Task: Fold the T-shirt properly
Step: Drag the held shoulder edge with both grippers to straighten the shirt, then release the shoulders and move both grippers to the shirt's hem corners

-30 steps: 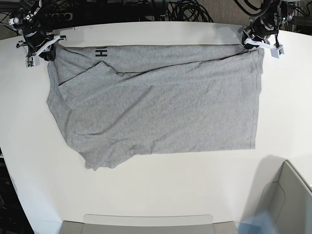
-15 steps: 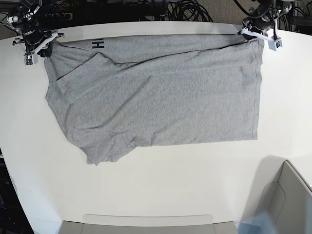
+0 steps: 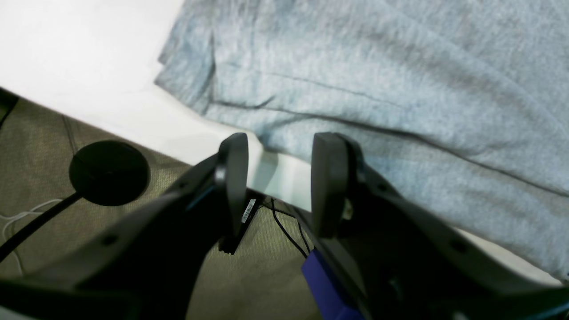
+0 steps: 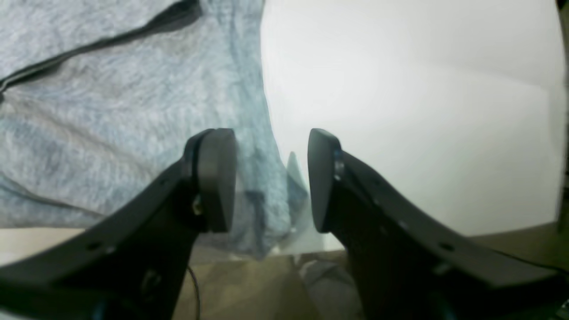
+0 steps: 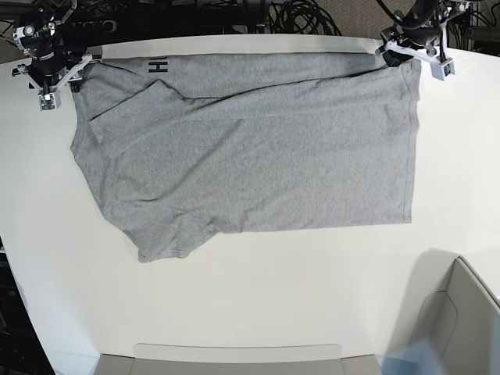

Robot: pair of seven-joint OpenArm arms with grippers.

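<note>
The right hand (image 4: 270,180) stood open above the edge of the grey T-shirt (image 4: 146,98), one fingertip over the creased cloth, the other over the white bench (image 4: 400,111). A dark fold gap crossed the fabric.

The T-shirt (image 5: 258,156) lay spread right across the table (image 5: 258,305), its far edge up by the table's far side! Beyond that side, cables (image 5: 301,17) sat behind it, and over in the near right corner, well apart from the shirt, there stood a bin (image 5: 461,320)!
</note>
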